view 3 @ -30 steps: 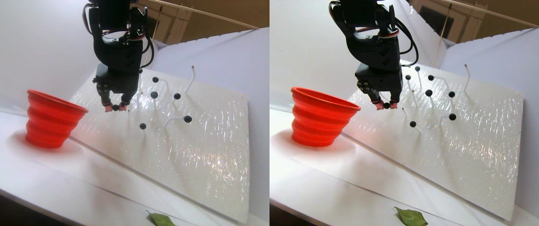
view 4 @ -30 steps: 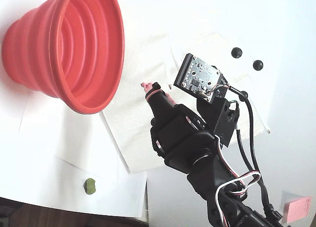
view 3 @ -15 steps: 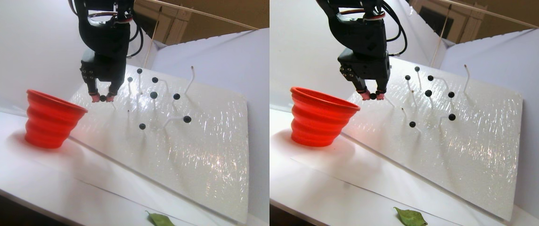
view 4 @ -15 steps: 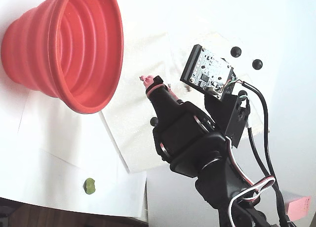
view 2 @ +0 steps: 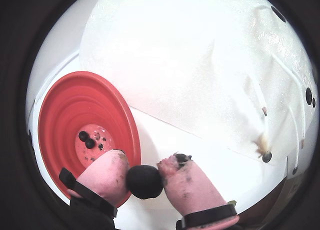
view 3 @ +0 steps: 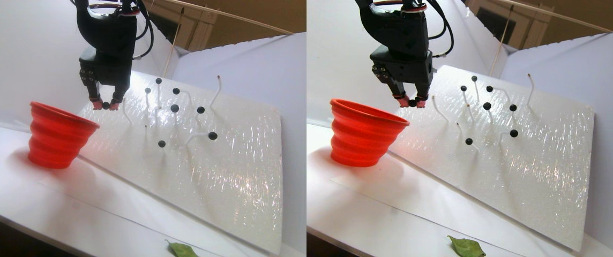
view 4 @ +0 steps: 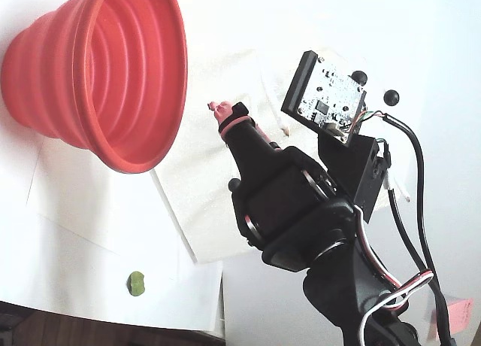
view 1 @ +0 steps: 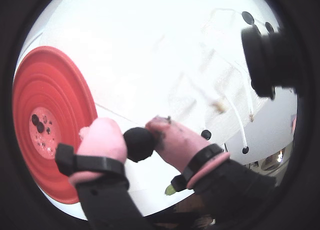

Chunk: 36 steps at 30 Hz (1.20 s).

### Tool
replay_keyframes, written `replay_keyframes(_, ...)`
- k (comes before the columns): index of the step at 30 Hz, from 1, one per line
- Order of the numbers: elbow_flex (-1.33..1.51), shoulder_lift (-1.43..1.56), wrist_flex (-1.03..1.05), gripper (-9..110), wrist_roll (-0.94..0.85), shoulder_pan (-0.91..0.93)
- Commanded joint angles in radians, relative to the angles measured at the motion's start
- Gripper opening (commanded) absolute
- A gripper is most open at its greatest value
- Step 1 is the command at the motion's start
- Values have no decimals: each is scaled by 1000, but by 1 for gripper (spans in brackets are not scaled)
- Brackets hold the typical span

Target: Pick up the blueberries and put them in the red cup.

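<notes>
In a wrist view, the gripper is clamped on a single blueberry, pinched between two pink fingertips. The red cup lies to the left, its rim running behind the left fingertip, and two dark berries rest on its floor. More blueberries on white stalks show at upper right and lower right on the white board.

In a wrist view, the gripper holds the blueberry just right of the red cup; the left fingertip overlaps the cup's near rim. Two berries sit on the cup's bottom. The white board fills the upper right.

In the stereo pair view, the gripper hangs above the red cup, over its right rim and clear of it, with the blueberry between the tips. Other blueberries stand on stalks on the tilted white board. A green leaf lies at the bottom edge.

In the fixed view, only one pink fingertip shows beyond the arm's black body, just right of the red cup; the held berry is hidden. A green lump lies lower left, and a pink sticky note lower right.
</notes>
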Motion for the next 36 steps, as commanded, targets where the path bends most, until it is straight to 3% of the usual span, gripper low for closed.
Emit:
replay_keyframes(1, -3, 120, 5, 12, 18, -3)
replay_keyframes(36, 12, 144, 18, 18, 146, -95)
